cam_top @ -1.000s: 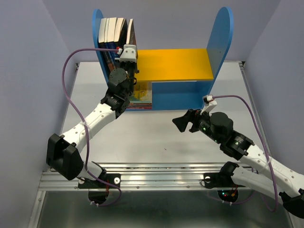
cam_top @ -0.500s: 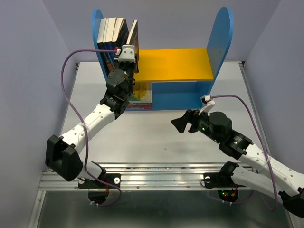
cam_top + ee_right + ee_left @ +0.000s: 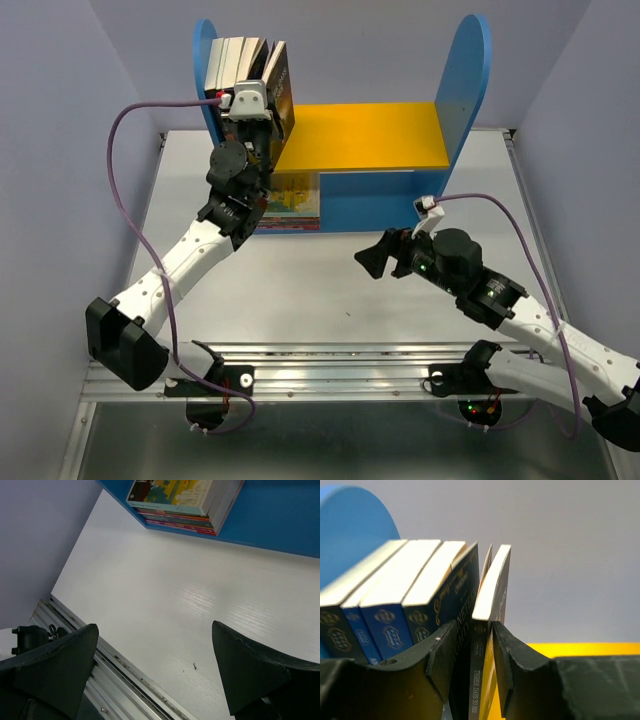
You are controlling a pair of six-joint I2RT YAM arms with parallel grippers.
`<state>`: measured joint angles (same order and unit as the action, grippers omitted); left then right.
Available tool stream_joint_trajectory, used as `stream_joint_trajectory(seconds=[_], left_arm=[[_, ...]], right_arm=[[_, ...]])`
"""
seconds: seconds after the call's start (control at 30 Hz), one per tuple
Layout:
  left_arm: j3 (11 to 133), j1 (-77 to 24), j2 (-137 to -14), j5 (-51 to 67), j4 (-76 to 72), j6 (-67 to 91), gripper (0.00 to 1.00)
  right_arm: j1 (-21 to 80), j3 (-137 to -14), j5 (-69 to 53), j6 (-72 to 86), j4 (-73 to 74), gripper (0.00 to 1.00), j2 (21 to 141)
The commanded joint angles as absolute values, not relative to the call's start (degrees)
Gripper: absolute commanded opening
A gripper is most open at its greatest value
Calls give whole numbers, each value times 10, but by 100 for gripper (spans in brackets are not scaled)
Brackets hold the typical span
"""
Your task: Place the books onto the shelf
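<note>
Your left gripper (image 3: 473, 630) straddles the dark book (image 3: 492, 585) leaning on the shelf (image 3: 370, 130), jaws part-open (grip unclear). The right gripper (image 3: 155, 630) gapes empty. It's a light, stiff paperback, so pinch its spine.

Left claw (image 3: 473, 635) covers the dark book's (image 3: 490, 585) lower sides; stacked books (image 3: 180, 502) are cropped at top.

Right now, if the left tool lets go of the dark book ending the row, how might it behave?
The dark book is thin, with only bare yellow board to its right, so it may topple that way. Its cover gapes from the pages, suggesting a floppy paperback. The blue books should probably brace its left side.
</note>
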<state>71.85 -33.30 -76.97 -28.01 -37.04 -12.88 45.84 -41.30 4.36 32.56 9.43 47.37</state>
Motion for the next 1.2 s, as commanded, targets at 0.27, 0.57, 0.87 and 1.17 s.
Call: stream_joint_trajectory(seconds=[0.27, 0.57, 0.87, 1.17], left_arm=[[829, -327, -720, -387, -384, -175, 61], [873, -328, -711, -414, -329, -168, 99], [858, -327, -582, -432, -114, -11, 99], [639, -327, -351, -491, 119, 287, 99]], right_arm=[[461, -475, -14, 312, 76, 100, 505], [461, -609, -13, 236, 60, 100, 582], [461, -913, 142, 135, 70, 80, 820], [461, -1137, 195, 97, 79, 67, 1030]])
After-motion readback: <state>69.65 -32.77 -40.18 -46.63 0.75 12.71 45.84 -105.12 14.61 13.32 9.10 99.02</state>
